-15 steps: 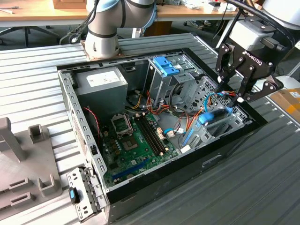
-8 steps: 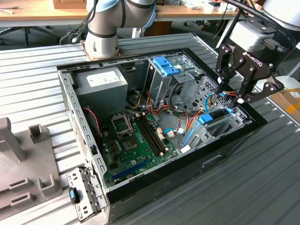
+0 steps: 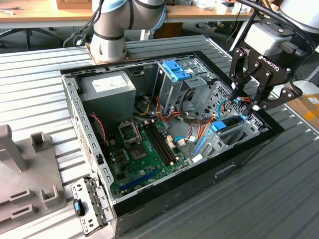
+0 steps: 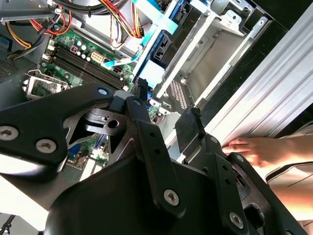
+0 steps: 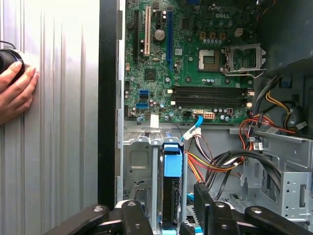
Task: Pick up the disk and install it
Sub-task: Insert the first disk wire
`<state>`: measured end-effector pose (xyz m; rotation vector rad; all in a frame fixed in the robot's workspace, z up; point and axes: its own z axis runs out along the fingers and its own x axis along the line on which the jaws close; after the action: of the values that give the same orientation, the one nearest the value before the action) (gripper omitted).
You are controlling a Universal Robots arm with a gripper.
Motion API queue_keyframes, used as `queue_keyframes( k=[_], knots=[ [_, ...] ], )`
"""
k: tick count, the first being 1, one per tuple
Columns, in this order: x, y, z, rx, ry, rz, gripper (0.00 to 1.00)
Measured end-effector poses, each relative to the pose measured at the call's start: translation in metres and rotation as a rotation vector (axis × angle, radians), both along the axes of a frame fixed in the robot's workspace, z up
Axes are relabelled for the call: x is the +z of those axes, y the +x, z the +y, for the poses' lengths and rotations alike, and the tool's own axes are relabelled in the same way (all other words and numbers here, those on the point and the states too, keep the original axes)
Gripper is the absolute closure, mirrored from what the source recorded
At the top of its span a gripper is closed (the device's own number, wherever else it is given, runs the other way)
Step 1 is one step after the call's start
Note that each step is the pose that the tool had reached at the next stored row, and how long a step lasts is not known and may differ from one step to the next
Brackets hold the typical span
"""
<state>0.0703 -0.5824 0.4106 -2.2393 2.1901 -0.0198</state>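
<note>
Your gripper [image 3: 245, 99] hung over drive cage [image 3: 239, 132] at exterior view's right end of open PC case [image 3: 199, 189]. Fingers [image 5: 201, 196] stood spread, one either side of disk [image 5: 170, 196], clamping nothing; contact with its rails unclear. Disk stood on edge inside cage slot, blue tab [image 5: 172, 161] toward motherboard [image 5: 195, 63]. Judged: pick-up done, insertion mostly done. Not shown: full seating, latch, cabling. Person's hand [image 5: 14, 93] rested on ribbed table [image 5: 58, 147], apart from case.

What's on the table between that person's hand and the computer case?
Nothing: in the first wrist view, bare ribbed table separates the hand from the case.
</note>
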Motion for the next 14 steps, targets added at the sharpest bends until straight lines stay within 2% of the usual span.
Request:
queue_keyframes(
  k=[3,5,14],
  knots=[
    [0.0,-0.0005,-0.0006,0.0,0.0,0.0,0.5],
    [0.0,-0.0025,-0.0035,0.0,-0.0001,0.0,0.5],
    [0.0,-0.0024,-0.0035,0.0,0.0,0.0,0.5]
  ],
)
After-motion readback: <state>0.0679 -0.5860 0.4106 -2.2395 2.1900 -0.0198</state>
